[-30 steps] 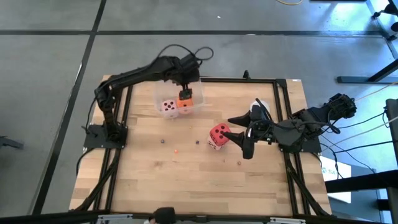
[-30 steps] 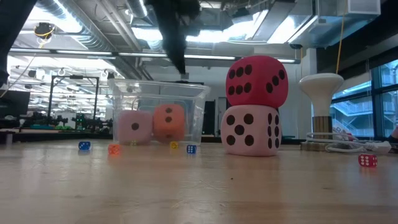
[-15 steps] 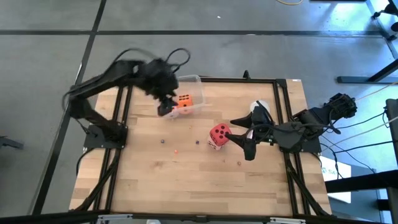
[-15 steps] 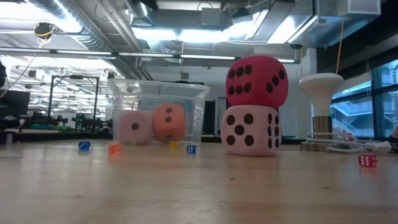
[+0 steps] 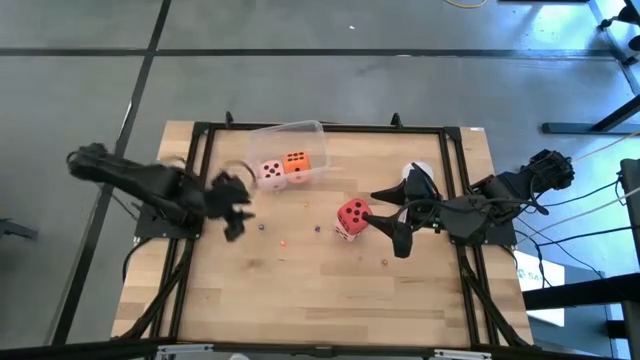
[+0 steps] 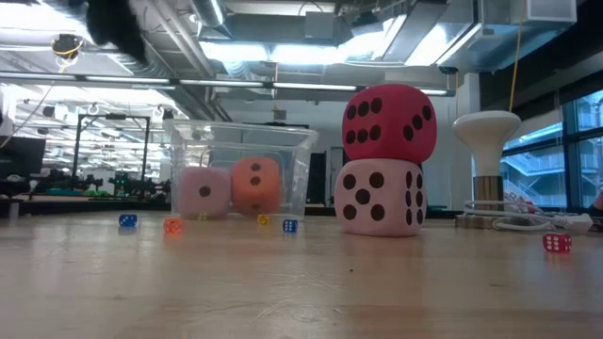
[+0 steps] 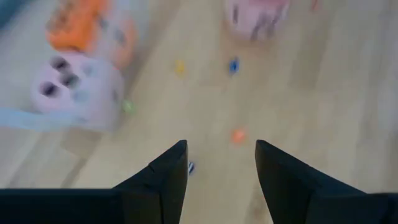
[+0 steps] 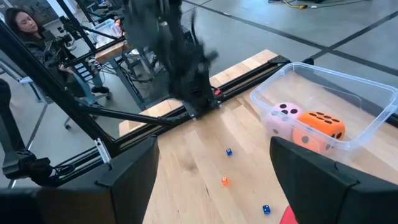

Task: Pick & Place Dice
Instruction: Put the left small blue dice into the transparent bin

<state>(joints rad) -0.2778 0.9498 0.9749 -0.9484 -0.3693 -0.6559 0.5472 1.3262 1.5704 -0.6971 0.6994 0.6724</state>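
Observation:
A clear tub [image 5: 300,135] at the table's far side holds a pink die [image 5: 270,172] and an orange die [image 5: 296,162], both resting on its floor [image 6: 203,193] [image 6: 256,184]. Right of centre, a red die [image 6: 389,122] sits on top of a pale pink die [image 6: 381,198]. My left gripper [image 5: 232,205] is open over the left part of the table, away from every die; its wrist view shows the gap [image 7: 217,162]. My right gripper [image 5: 388,217] is open just right of the stacked dice, touching nothing.
Tiny coloured dice lie scattered on the wood [image 6: 127,220] [image 6: 556,243]. A white mushroom-shaped stand [image 6: 487,160] and cables sit at the table's right far side. A dark frame [image 5: 195,180] borders the table. A person [image 8: 25,25] is in the room beyond.
My left gripper has left its place over the tub and swung fast toward the table's left edge and somewhat nearer, with the arm drawn back. The orange and pink dice stay in the tub. The stacked dice have not moved.

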